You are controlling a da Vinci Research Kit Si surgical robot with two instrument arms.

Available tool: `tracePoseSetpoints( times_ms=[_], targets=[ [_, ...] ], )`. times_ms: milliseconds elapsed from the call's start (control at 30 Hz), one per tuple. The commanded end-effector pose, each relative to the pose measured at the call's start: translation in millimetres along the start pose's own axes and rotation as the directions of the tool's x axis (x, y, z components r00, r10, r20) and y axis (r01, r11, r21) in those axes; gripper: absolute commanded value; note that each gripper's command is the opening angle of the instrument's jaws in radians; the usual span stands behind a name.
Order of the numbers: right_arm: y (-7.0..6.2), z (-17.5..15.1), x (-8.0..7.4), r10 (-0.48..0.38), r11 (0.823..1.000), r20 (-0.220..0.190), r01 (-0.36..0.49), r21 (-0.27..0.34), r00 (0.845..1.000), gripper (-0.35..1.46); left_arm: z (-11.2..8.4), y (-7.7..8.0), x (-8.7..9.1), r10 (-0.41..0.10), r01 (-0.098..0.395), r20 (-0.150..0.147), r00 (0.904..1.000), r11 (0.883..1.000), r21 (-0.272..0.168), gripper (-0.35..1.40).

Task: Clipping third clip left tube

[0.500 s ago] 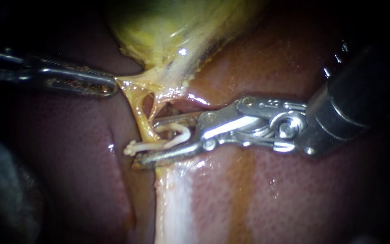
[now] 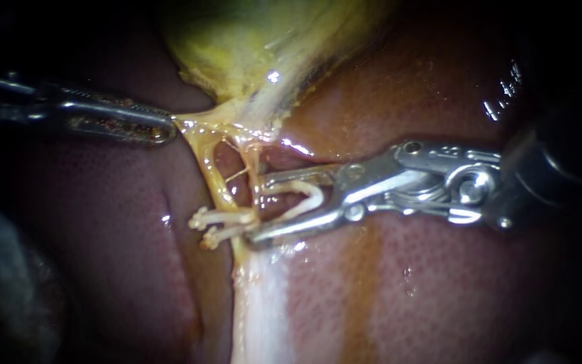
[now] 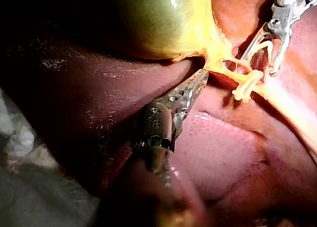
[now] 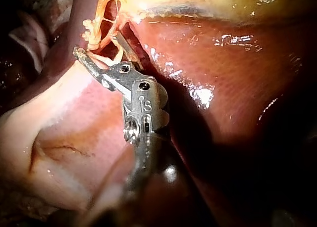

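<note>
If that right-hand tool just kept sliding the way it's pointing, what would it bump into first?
Probably the two clips already on the tube, just ahead of the right instrument, which carries a loaded clip; depth is uncertain.

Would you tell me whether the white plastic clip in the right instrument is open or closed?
Open: the white plastic clip shows two legs spread in a V inside the metal right instrument.

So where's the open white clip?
Endoscope view, middle: the open clip is held between the jaws of the right instrument, just right of the two shut clips on the tube.
</note>
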Motion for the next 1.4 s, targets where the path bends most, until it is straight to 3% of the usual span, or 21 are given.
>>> tracePoseSetpoints(
  times_ms=[33, 367, 567, 933, 1100, 1400],
  targets=[
    [-0.1, -0.2, 0.1, 0.012, 1.0, -0.002, -0.012, 0.002, 1.0, 0.5, 0.0, 0.0, 0.0, 0.001, -0.001, 0.0, 1.0, 1.0, -0.001, -0.35],
    [-1.5, -0.8, 2.6, 0.119, 0.992, -0.078, -0.116, 0.046, 0.99, 0.5, 0.0, 0.0, 0.0, 0.001, -0.001, 0.0, 1.0, 1.0, -0.001, -0.35],
    [-1.4, 0.7, 3.1, 0.137, 0.99, -0.087, -0.133, 0.046, 0.987, 0.5, 0.0, 0.0, 0.0, 0.001, -0.001, 0.0, 1.0, 1.0, -0.001, -0.35],
    [0.9, 2.6, 1.1, 0.188, 0.982, -0.086, -0.186, 0.038, 0.978, 0.5, 0.0, 0.0, 0.0, 0.001, -0.001, 0.0, 1.0, 1.0, -0.001, -0.35],
    [1.9, 2.9, -0.1, 0.186, 0.983, -0.06, -0.185, 0.018, 0.981, 0.5, 0.0, 0.0, 0.0, 0.001, -0.001, 0.0, 1.0, 1.0, -0.001, -0.35],
    [3.0, 3.9, -0.8, 0.181, 0.984, -0.057, -0.181, 0.008, 0.982, 0.5, 0.0, 0.0, 0.1, 0.0, 0.0, 0.0, 1.0, 1.0, -0.001, -0.35]
  ],
)
